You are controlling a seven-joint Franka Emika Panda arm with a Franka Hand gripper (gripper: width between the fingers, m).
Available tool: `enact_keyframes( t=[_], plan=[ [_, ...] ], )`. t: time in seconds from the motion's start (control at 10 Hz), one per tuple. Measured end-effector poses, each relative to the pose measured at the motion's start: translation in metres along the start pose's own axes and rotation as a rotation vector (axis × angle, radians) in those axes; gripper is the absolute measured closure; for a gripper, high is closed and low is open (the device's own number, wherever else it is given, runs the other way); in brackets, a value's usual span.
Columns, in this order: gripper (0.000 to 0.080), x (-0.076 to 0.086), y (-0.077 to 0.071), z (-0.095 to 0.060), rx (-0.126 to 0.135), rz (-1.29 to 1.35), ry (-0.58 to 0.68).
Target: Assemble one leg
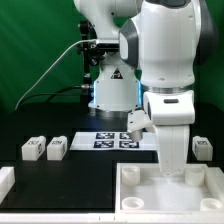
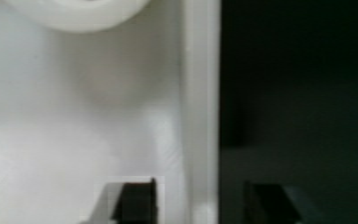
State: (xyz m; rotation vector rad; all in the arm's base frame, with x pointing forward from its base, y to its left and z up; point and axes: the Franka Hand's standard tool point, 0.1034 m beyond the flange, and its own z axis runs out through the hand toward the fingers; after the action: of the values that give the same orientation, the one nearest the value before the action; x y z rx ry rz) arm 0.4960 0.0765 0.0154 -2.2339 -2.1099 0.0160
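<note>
At the very edge of the exterior view, at about eight o'clock, a white part (image 1: 5,182) was cut off by the picture, so I could not tell what it was. It lay on the black table (image 1: 60,190). A bit higher, between eight and nine o'clock, stood the first leg (image 1: 32,148), a small white block with a dark tag on its face. The second leg (image 1: 57,150) stood just beside it, at its three o'clock, and the two did not seem to touch. Just under the middle of the picture, at six o'clock, the marker board (image 1: 115,140) lay flat on the table. At five o'clock sat the big white tray (image 1: 133,205) with its raised rims. The white robot arm (image 1: 165,60) came down over the far side of the tray, and its gripper (image 1: 172,168) was low by the tray. From here I could not see the fingers well. The third leg (image 1: 203,148) stood on the table at about two o'clock from the gripper, close to it but not in it. All three legs sat on the table, apart from the gripper. In the wrist view, the gripper (image 2: 194,205) had its two dark fingers (image 2: 133,202) apart. One finger was over the white inside of the tray (image 2: 69,130) and the other was over the black table (image 2: 318,100). The tray's rim (image 2: 197,100) ran between them. They were holding nothing. A round white shape (image 2: 78,12) showed on the tray, well away from the fingers.
</note>
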Motion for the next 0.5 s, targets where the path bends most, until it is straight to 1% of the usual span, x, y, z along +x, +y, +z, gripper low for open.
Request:
enact_keyframes(
  t=[0.1, 0.2, 0.3, 0.4, 0.5],
  plan=[
    [0.0445, -0.0003, 0.0000, 0.0000, 0.000, 0.001, 0.000],
    [0.0445, -0.0005, 0.0000, 0.0001, 0.000, 0.001, 0.000],
    [0.0252, -0.0008, -0.0001, 0.0001, 0.000, 0.002, 0.000],
    [0.0181, -0.0011, -0.0001, 0.0001, 0.000, 0.002, 0.000],
    [0.0159, -0.0014, 0.0000, 0.0001, 0.001, 0.003, 0.000]
  ],
)
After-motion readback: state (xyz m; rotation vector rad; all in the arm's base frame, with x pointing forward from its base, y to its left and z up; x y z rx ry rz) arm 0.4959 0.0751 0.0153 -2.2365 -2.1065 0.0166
